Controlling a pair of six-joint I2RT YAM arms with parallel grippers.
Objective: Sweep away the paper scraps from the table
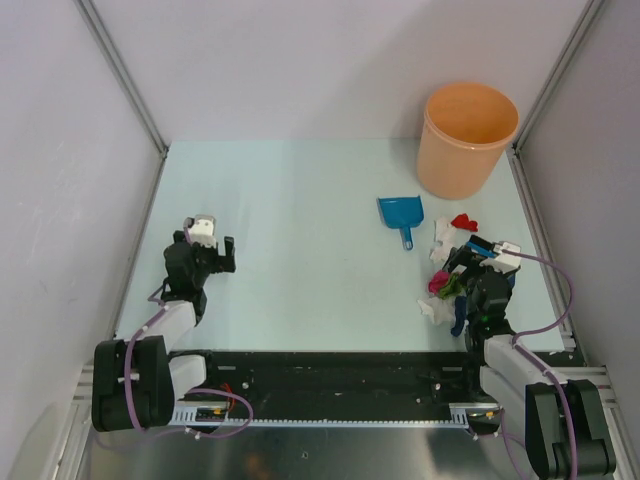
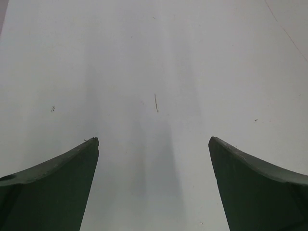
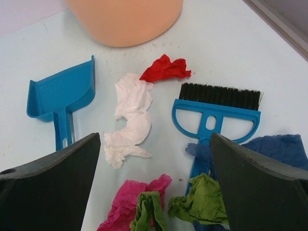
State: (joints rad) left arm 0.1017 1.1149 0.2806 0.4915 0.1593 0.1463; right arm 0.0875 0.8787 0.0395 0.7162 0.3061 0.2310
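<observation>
Two robot arms at a pale green bench (image 1: 300, 200), with paper scraps (image 3: 132, 113) clustered by the right arm.
The left pincer (image 2: 153, 140) gapes empty over bare surface. The right pincer (image 3: 155, 137), equally wide and empty, hovers above white, red, pink and green wads lying between a blue dustpan (image 3: 62, 91) and a blue brush (image 3: 216, 108), near an orange tub (image 1: 467, 135). The dustpan looks like the thing to take: close on its handle, lying clear of the wads, without pinching paper.

left arm (image 1: 185, 275), right arm (image 1: 490, 300): black, pale grey links
purple cables (image 1: 571, 290) on each; wedge fingers (image 2: 48, 192) dark green, perhaps black
</observation>
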